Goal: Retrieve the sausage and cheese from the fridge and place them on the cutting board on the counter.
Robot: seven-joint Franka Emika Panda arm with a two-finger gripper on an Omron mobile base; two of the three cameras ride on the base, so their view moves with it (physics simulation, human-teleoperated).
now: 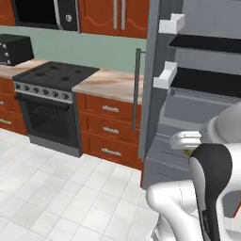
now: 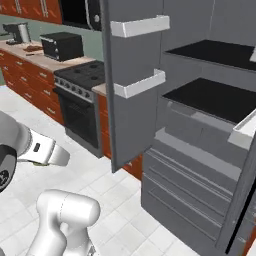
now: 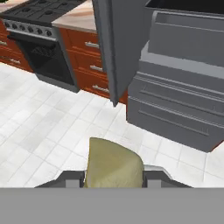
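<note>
- Hand view: the gripper (image 3: 113,178) is clenched on the cheese (image 3: 113,164), the yellowish chunk wedged between its two jaws, above white floor tiles.
- The open fridge (image 3: 183,83) stands just ahead; its door edge is near.
- Risk: the lumpy chunk could slip free while swinging toward the counter (image 1: 115,82).

- The cheese (image 3: 113,164) is a pale yellowish tan with a faint speckle
- The fridge (image 2: 200,140) is plain grey metal, its inner shelves (image 2: 215,97) near black and its door bins (image 2: 141,84) white
- The bench (image 1: 110,83) top is beige marbled with brown, over red-brown drawers (image 1: 109,127) with silver handles
- The stove (image 1: 49,101) is black with a grey knob strip
- The floor (image 1: 56,197) is white tile with light grey joints
- The wall (image 1: 84,49) behind the bench is pale green
- The tool (image 3: 113,178) shows dark grey tips
</note>
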